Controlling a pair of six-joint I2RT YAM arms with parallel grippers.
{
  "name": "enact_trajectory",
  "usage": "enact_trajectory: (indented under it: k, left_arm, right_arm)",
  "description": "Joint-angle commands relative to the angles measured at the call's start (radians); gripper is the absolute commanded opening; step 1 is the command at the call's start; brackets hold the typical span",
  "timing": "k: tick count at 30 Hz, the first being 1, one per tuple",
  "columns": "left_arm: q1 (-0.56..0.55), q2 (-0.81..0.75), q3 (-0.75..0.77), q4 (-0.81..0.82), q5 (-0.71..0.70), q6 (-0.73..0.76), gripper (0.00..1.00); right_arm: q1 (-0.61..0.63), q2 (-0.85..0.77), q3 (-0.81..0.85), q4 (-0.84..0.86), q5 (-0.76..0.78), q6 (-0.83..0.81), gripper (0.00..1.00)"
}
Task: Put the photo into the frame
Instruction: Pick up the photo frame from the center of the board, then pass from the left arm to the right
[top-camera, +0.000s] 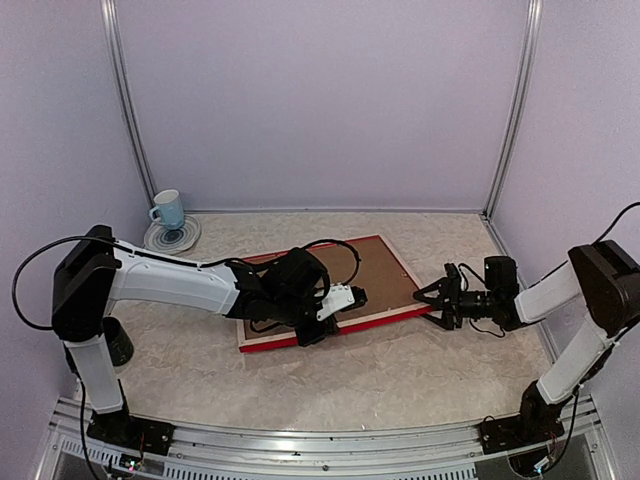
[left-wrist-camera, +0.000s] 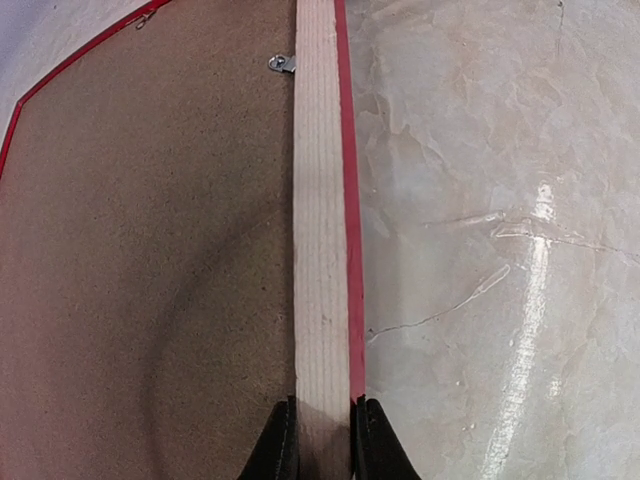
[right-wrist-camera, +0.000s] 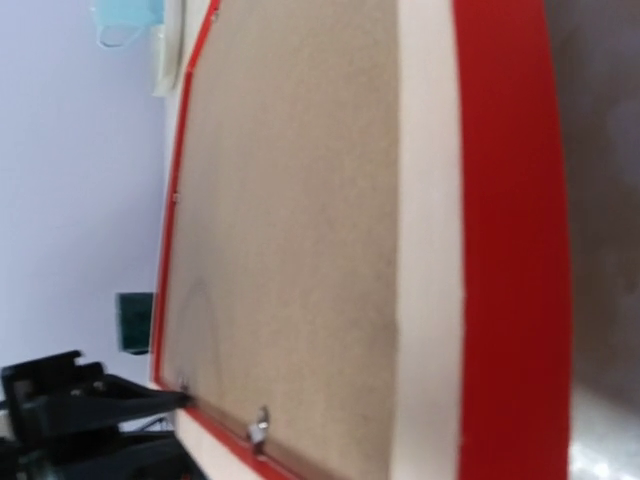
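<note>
The frame (top-camera: 275, 341) is back-up, its near side held raised off the table (top-camera: 400, 380) by the left gripper. Its thin bars are pale bare wood on the upturned side with red outer edges, and a brown board (top-camera: 385, 275) fills the opening. The left wrist view shows the wood grain running lengthwise along the near bar. A thin red strip runs down its outer side, and a small metal tab (left-wrist-camera: 282, 63) sits at the board's edge further along.

The left gripper (top-camera: 318, 328) is clamped on that near bar. Its two dark fingers (left-wrist-camera: 280, 445) press either side of the wood, with the board on the far side of the grip and bare table on the near side.

The right gripper (top-camera: 437, 300) is just off the frame's right corner, jaws spread apart. I cannot tell whether they touch the frame. Its camera looks along the broad red side of the frame, with another tab (right-wrist-camera: 258, 430) on the board.

Well beyond the left gripper, a blue mug (top-camera: 167, 210) stands on a plate (top-camera: 185, 240).
</note>
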Motion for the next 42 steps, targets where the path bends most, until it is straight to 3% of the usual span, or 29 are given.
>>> enact_trajectory:
  k: [1,8,17,29,42]
  left_arm:
    - [-0.005,-0.07,0.032,0.092,-0.044,0.018,0.0]
    - [-0.006,-0.072,0.026,0.097,-0.044,0.018,0.0]
    - [-0.007,-0.077,0.018,0.102,-0.07,0.019,0.0]
    - [-0.009,-0.083,0.014,0.104,-0.067,0.021,0.0]
    - [-0.015,-0.086,0.008,0.112,-0.071,0.022,0.0]
  right_arm:
    - [-0.003,0.052,-0.063,0.34,-0.097,0.18,0.7]
    - [-0.004,0.157,-0.14,0.703,-0.12,0.375,0.63]
    - [-0.004,0.273,-0.177,0.956,-0.083,0.489,0.49]
    - [-0.004,0.274,-0.179,0.867,-0.005,0.439,0.46]
    - [-0.004,0.171,-0.184,0.704,0.096,0.427,0.27]
